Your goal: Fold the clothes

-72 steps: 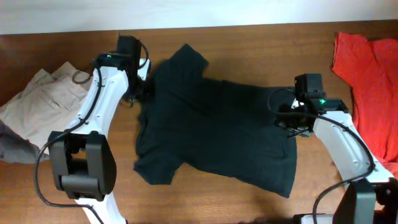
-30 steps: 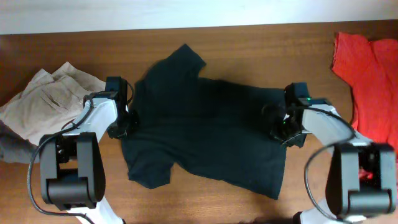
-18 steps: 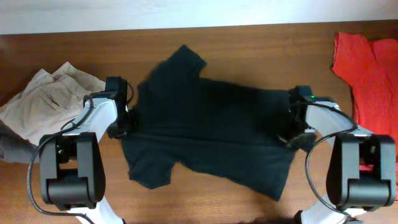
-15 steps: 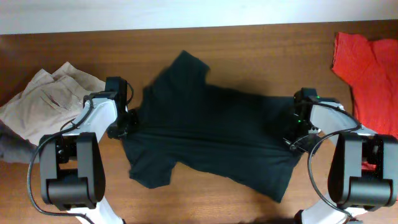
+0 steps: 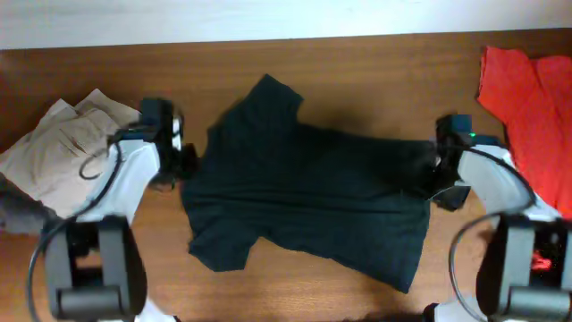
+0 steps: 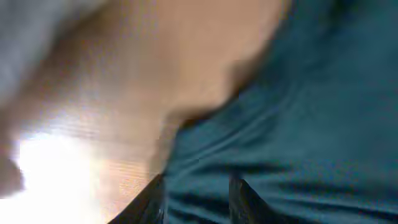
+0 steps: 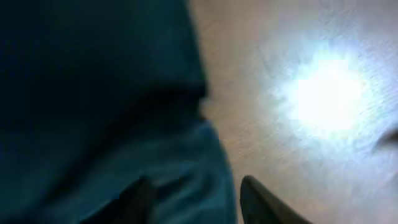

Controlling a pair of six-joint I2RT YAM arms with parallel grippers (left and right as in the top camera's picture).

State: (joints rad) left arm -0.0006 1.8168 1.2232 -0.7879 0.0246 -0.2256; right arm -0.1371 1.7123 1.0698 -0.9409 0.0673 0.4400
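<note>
Black T-shirt: one item, lying spread at the centre of the wooden table, collar end toward 9 o'clock and hem toward 3 o'clock. One sleeve points to 12 o'clock, the other to 7 o'clock. The body is flat with shallow ripples, and no fold has been made.

Left gripper: at the shirt's 9 o'clock edge. In the wrist view its fingers are apart with cloth in the gap. Whether the cloth is pinched cannot be told, since the tips are blurred.

Right gripper: at the shirt's 3 o'clock edge. Its fingers are spread wide with the hem edge lying loose between them, so it appears released.

Step in hand (judged): laying out and flattening, ahead of the first fold.

Next move (judged): take two matching points on one long side and carry that side over the body, keeping the lifted edge taut and level so the sleeves tuck in.

Other stock: beige trousers, heaped at 9 o'clock; red garment at 2 o'clock. Both lie apart from the shirt.

Obscured:
- Both wrist views are blurred and washed by glare on the wood.
- The collar is hidden behind the left arm.
- No hem label can be made out.
- The red garment is cut off by the frame.
</note>
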